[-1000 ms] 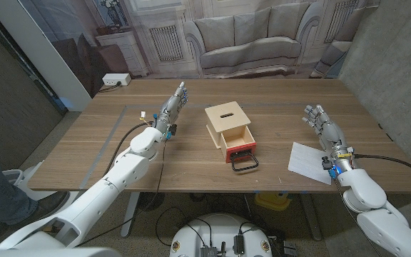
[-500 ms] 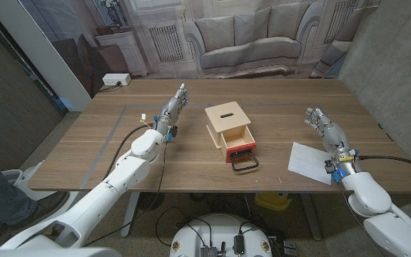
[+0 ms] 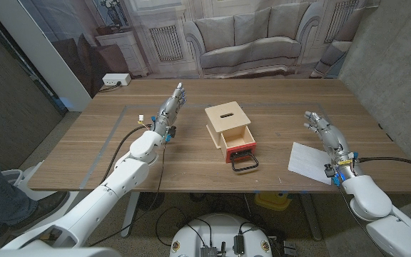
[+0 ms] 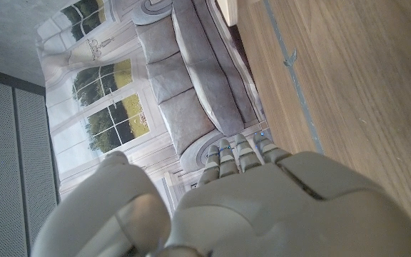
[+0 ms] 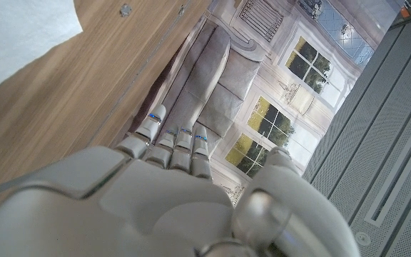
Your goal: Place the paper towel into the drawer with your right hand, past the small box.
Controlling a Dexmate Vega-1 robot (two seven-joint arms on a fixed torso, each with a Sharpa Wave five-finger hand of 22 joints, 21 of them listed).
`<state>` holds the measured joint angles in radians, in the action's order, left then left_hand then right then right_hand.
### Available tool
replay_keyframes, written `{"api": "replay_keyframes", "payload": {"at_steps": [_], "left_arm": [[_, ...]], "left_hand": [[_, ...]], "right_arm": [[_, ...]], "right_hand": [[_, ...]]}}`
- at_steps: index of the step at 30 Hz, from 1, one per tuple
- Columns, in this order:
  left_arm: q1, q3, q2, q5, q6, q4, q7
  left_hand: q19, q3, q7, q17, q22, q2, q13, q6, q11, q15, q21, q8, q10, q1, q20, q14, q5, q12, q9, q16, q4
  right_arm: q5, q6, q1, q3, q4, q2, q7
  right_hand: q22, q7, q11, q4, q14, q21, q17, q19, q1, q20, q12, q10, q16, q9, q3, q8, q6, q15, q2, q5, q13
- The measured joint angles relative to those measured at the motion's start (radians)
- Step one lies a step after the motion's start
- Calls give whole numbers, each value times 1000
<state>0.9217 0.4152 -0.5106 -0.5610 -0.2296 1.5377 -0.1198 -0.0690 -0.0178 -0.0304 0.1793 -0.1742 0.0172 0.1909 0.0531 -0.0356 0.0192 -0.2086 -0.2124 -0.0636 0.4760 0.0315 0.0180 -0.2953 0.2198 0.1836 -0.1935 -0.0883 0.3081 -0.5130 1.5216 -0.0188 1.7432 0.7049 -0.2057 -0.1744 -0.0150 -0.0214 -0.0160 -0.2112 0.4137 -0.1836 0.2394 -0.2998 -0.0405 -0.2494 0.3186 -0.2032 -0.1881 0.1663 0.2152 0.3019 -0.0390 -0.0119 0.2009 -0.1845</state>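
Head view: the flat white paper towel [image 3: 311,162] lies on the brown wooden tabletop [image 3: 277,100] near its front edge, just beside the right hand [image 3: 325,128], which holds nothing, fingers extended and apart. Near the middle stands the small light wooden box [image 3: 229,127] with a slot in its lid; its red-fronted drawer [image 3: 238,146] with a black wire handle is pulled out toward the robot. The left hand [image 3: 171,107] is also empty, fingers stretched out, well apart from the box.

No text, label or number can be read anywhere.
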Motion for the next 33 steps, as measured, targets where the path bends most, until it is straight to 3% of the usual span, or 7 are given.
{"api": "replay_keyframes", "payload": {"at_steps": [10,33], "left_arm": [[6,-7,3,0,-21,-2,-4],[-17,-10,15,-11,-41,-49,30]], "left_hand": [[4,0,-3,0,0,4,0,8,4,-1,0,0,-4,4,4,-1,6,0,0,0,0],[4,0,0,0,0,8,0,10,-2,4,0,0,-9,8,4,-6,8,0,0,0,0]], "right_arm": [[-98,26,26,15,26,-12,-60],[-279,91,68,38,81,-38,-169]], "right_hand": [[0,15,11,-10,-20,0,2,17,-13,0,0,21,-4,0,1,3,22,3,13,0,0],[0,24,16,-18,-46,-4,-1,49,-21,0,0,37,-4,0,1,3,31,-1,5,8,0]]}}
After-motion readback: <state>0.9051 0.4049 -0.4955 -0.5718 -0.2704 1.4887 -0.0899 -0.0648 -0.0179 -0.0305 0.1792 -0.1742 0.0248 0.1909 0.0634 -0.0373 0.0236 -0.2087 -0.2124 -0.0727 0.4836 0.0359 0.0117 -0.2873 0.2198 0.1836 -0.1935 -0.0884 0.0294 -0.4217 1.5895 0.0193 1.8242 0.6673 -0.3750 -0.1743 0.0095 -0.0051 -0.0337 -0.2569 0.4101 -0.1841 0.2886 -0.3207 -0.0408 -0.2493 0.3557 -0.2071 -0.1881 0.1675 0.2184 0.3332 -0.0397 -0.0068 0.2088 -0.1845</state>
